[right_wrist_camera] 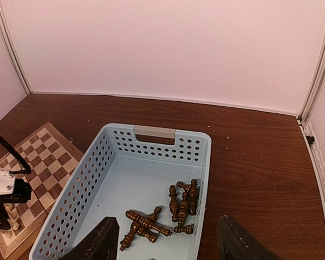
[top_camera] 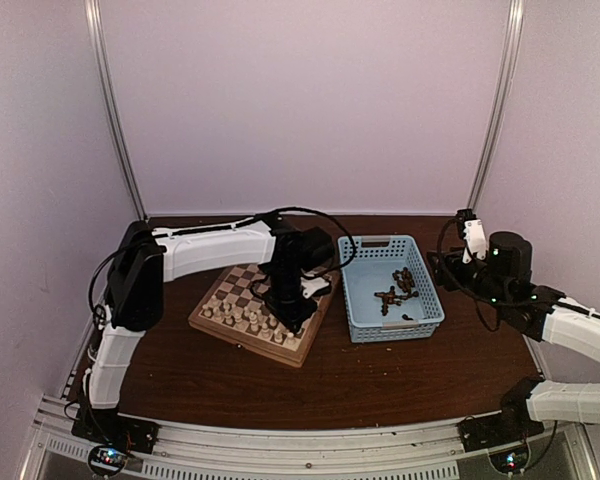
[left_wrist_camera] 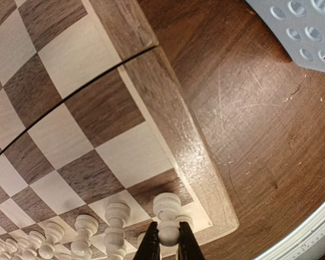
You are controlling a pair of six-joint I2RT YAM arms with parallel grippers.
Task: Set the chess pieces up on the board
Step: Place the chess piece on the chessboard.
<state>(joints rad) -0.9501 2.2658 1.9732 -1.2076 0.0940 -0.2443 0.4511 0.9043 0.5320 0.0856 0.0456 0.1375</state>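
The checkered wooden board [top_camera: 242, 283] lies left of centre on the table. Several cream-white pieces [top_camera: 242, 319] stand in rows along its near edge. My left gripper [left_wrist_camera: 169, 246] is shut on a cream-white piece [left_wrist_camera: 167, 208] that stands upright near the board's near right corner [left_wrist_camera: 216, 214]. Several dark brown pieces [right_wrist_camera: 181, 203] lie loose in the light-blue basket [right_wrist_camera: 151, 142]. My right gripper [right_wrist_camera: 165, 241] is open and empty, held high at the basket's right side.
The basket [top_camera: 360, 310] stands just right of the board. The left arm [top_camera: 210, 245] reaches over the board from the left. White walls close in the table on three sides. A metal rail [top_camera: 300, 455] runs along the near edge.
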